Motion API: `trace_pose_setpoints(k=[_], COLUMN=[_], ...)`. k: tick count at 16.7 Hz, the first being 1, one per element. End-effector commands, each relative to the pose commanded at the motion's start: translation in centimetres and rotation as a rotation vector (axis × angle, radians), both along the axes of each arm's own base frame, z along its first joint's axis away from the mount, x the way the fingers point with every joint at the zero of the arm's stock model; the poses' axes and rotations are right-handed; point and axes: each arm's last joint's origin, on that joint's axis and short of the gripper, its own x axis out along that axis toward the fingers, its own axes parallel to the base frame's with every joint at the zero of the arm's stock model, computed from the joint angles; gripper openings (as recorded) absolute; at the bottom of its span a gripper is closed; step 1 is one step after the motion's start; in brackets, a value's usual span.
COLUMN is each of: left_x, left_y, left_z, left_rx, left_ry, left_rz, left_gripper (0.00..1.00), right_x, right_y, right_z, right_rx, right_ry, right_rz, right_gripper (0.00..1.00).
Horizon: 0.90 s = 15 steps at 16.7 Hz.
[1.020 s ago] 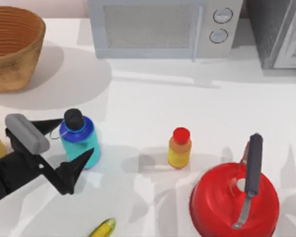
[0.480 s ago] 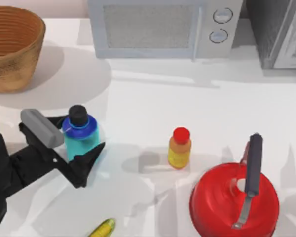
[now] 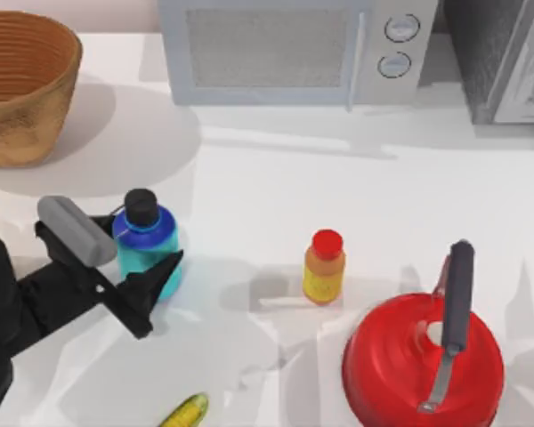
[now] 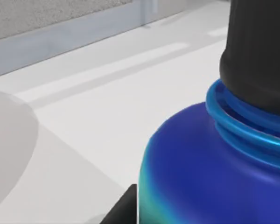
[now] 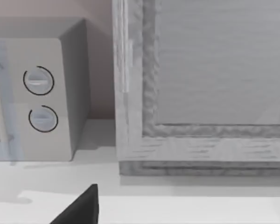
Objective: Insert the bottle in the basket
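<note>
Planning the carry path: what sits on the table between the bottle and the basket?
Top view: nothing but bare white table between the bottle and the basket, crossed by the basket's shadow.

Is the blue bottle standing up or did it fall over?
Standing up. The bottle has its black cap on top and its bottom on the table, between the left hand's fingers.

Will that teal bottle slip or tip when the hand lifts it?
The bottle looks rigid, smooth and rounded, so it may slip. It stands upright between the left hand's fingers, which sit low on its body, so probably little tipping.
</note>
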Motion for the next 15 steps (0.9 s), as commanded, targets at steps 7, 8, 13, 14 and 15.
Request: trace_pose_setpoints(k=[7,8,13,14,15], left_x=[0.0,0.0,-0.03,0.22,0.72], left_y=[0.0,0.0,0.01,-0.04,-0.14], left_z=[0.0,0.0,0.01,0.1,0.26], left_rx=[0.0,0.0,0.001,0.0,-0.001], left_ry=[0.0,0.0,0.0,-0.005,-0.013], left_rz=[0.0,0.0,-0.001,-0.008,-0.024], left_gripper=[0.0,0.0,0.0,0.0,0.0], right_x=[0.0,0.0,0.0,0.0,0.0], right_y=[0.0,0.0,0.0,0.0,0.0], right_z=[0.0,0.0,0.0,0.0,0.0], right_rx=[0.0,0.0,0.0,0.0,0.0], right_ry=[0.0,0.0,0.0,0.0,0.0], right_rz=[0.0,0.0,0.0,0.0,0.0], right_gripper=[1.0,1.0,1.0,1.0,1.0])
